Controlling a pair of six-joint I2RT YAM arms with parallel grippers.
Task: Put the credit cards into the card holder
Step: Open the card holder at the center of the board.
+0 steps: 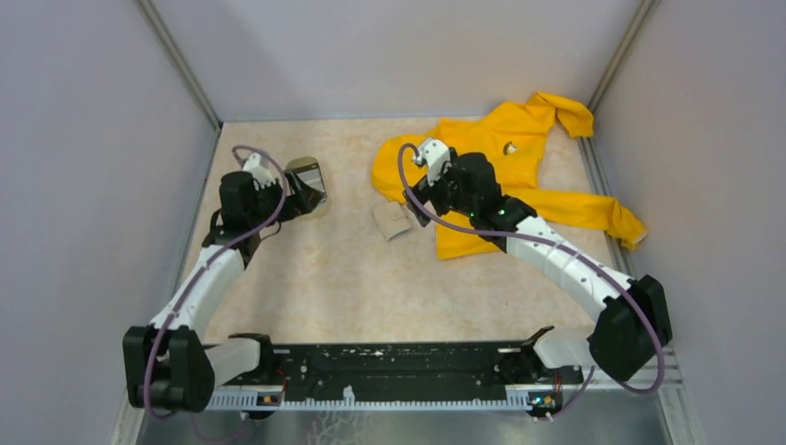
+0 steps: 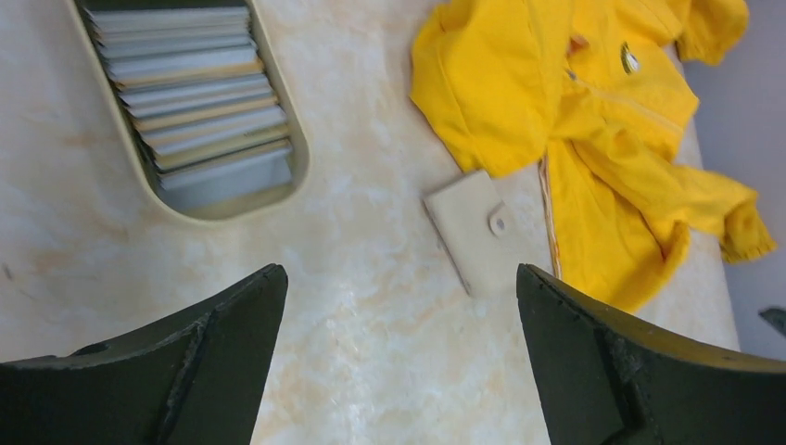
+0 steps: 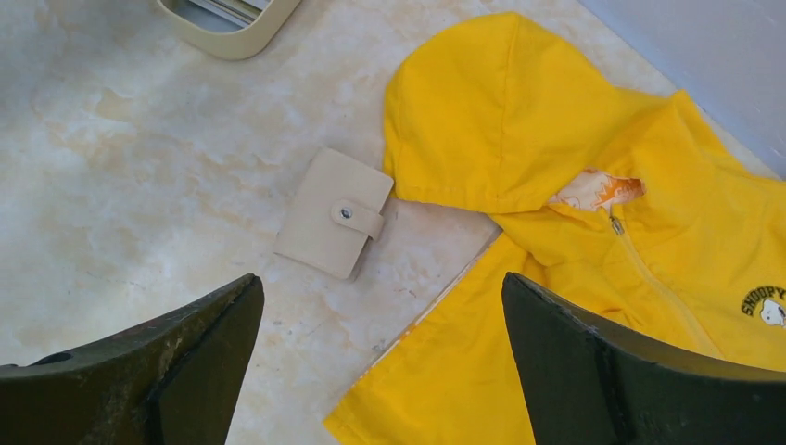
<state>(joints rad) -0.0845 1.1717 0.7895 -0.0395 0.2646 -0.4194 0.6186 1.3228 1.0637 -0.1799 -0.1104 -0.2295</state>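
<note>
Top external view is showing a cream marbled table with a bright yellow zip-up hoodie lying crumpled at the far right, hood pointing toward the middle. A small beige rectangular card holder is sitting flat just beside the hood's edge, folded shut with its snap tab fastened. Over on the far left, a beige tray with rounded corners is resting on the table, well apart from the card holder. The left wrist camera is looking right down into that tray, and the credit cards are all lying in there as an overlapping, fanned row of thin flat cards, mostly greyish and pale blue with some tan edges peeking out. I can't pick out single cards beyond that. None are sitting in the card holder yet. The left gripper is hovering above bare table just near the tray's rounded end, its dark jaws spread wide apart and holding nothing. The right gripper is hanging over the spot where the hoodie's front meets the table, with the card holder slightly ahead of it. Its jaws are also standing wide and gripping nothing. Right wrist view is also catching a Snoopy logo on the hoodie's chest and a bit of orange print inside the hood.
</note>
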